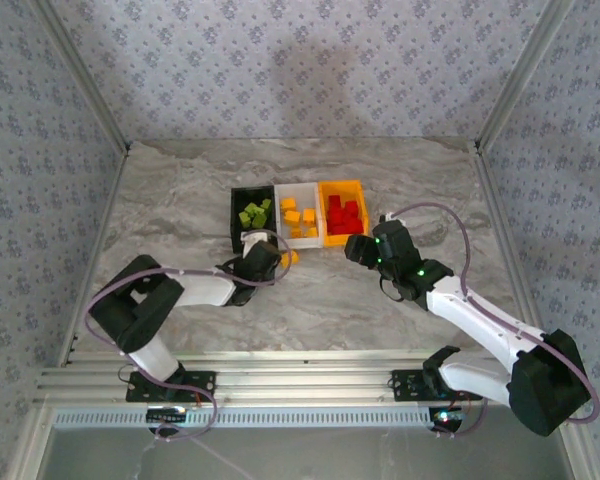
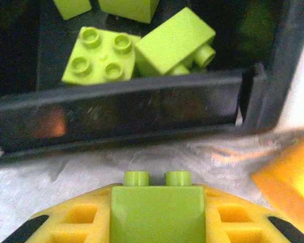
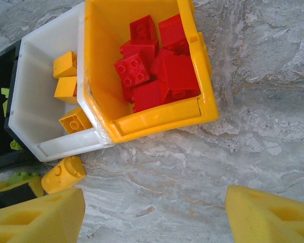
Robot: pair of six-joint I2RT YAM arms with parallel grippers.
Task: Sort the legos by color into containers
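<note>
Colour decides it: the left hand [image 1: 261, 257] clamps a green brick [image 2: 157, 210] before the black bin [image 2: 116, 109] holding other greens [image 2: 99, 61]. The right hand [image 3: 152, 215] hangs open near a stray yellow brick [image 3: 64, 173].

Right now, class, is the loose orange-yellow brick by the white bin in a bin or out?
Out: the orange-yellow brick lies on the table, just outside the white bin's corner.

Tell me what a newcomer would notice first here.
Mid-table, green bricks lie in the black bin, orange bricks in the white bin, red bricks in the orange bin. The left pincer grips a green brick just before the black bin; one loose orange brick lies on the table nearby.
</note>
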